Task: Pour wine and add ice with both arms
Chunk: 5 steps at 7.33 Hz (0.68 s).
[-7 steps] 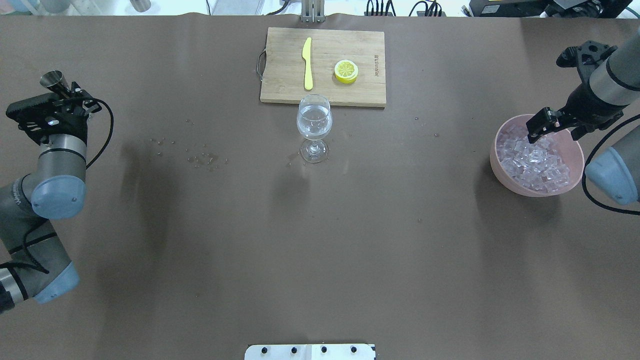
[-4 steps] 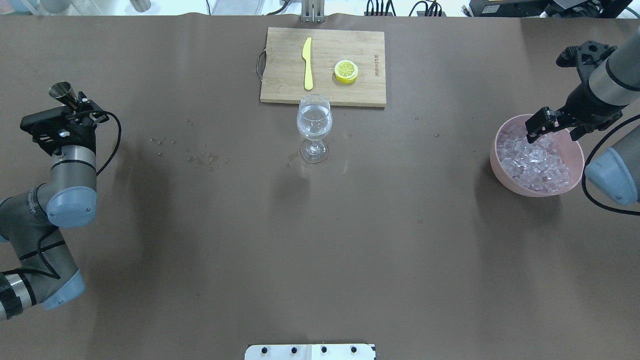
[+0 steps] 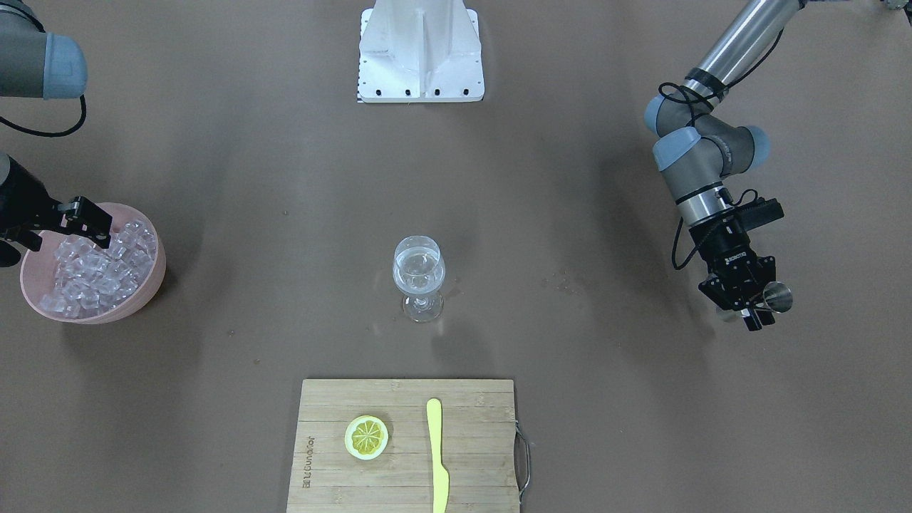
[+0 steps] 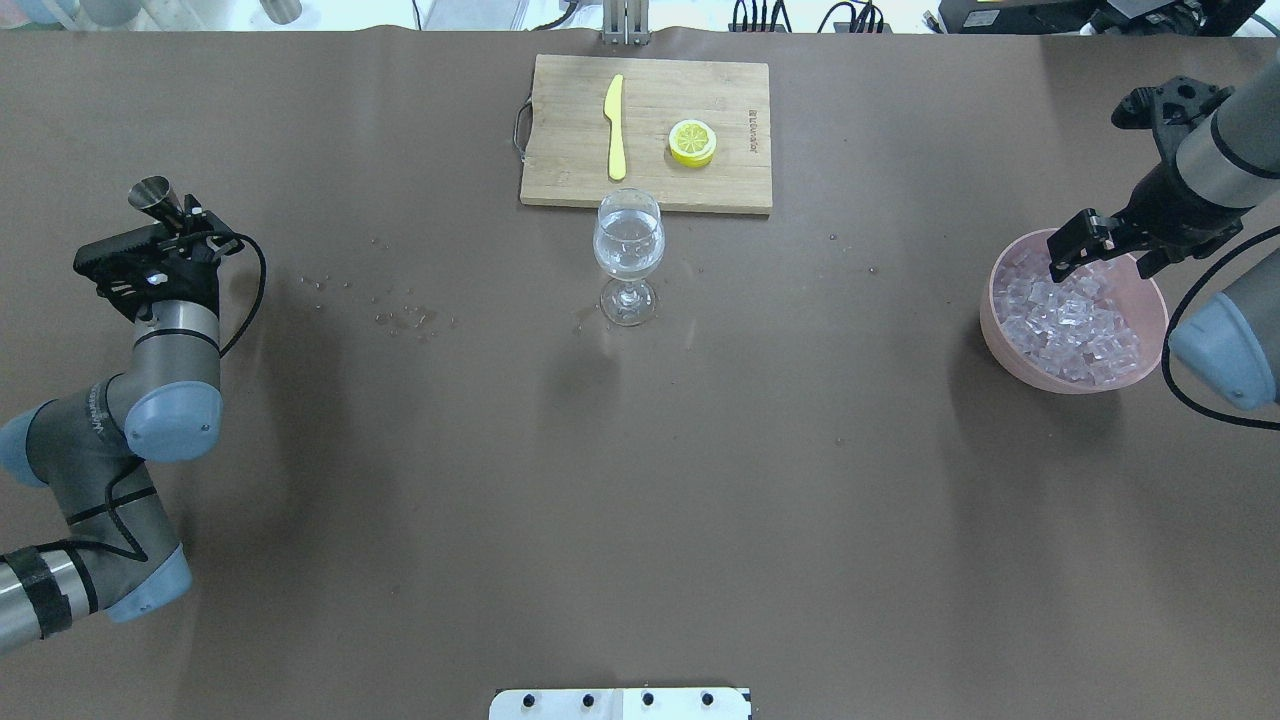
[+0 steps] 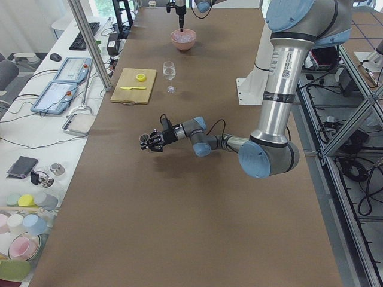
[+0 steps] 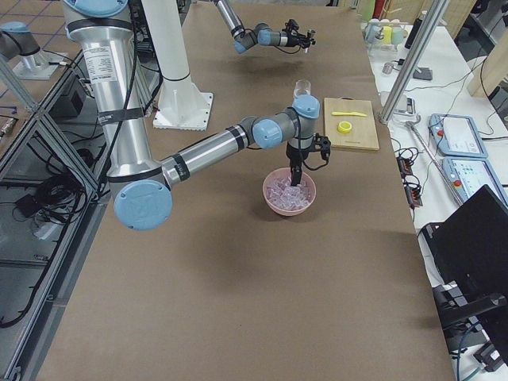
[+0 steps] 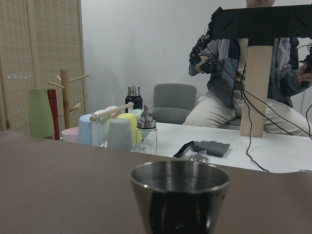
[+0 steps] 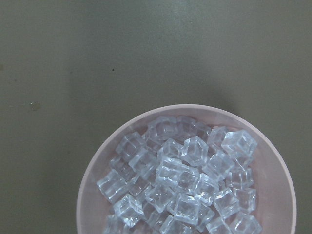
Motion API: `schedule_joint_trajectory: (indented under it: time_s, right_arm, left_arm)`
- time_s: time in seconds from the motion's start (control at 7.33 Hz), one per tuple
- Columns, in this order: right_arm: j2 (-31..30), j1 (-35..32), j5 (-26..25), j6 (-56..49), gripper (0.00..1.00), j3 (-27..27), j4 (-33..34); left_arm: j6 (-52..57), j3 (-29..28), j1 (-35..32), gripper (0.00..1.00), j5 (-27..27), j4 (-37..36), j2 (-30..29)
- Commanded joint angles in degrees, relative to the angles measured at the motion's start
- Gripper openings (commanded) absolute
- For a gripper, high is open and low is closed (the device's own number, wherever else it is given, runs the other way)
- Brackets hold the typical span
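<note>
Near the left edge of the table (image 4: pixel 800 480), the left gripper (image 4: pixel 178 212) is clamped on a small steel cup (image 4: pixel 152 192), with wide bare room toward the glass (image 4: pixel 628 300). The wine (image 4: pixel 627 250), clear as water, sits in that glass mid-table, just beside the cutting board (image 4: pixel 560 160). By the right edge, the ice (image 4: pixel 1070 325), glassy cubes, heaps a pink bowl (image 4: pixel 1150 295) under the right gripper (image 4: pixel 1107 268), its fingers spread and empty.

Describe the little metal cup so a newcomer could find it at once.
Follow the robot's left arm, at the overhead view's left side, to the left gripper. It is shut on the metal cup. That cup is small, shiny steel and flared, unlike the clear stemmed wine glass mid-table.
</note>
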State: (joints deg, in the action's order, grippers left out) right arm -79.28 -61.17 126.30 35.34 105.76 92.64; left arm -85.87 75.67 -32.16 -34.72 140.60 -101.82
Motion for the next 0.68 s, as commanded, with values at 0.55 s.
schedule_joint_trajectory:
  time_s: [0.55]
  right_arm:
    - [0.09, 0.00, 0.00, 0.26, 1.00, 0.07, 0.00]
  left_arm:
    - [-0.61, -0.17, 0.79, 0.09, 0.09, -0.67, 0.22]
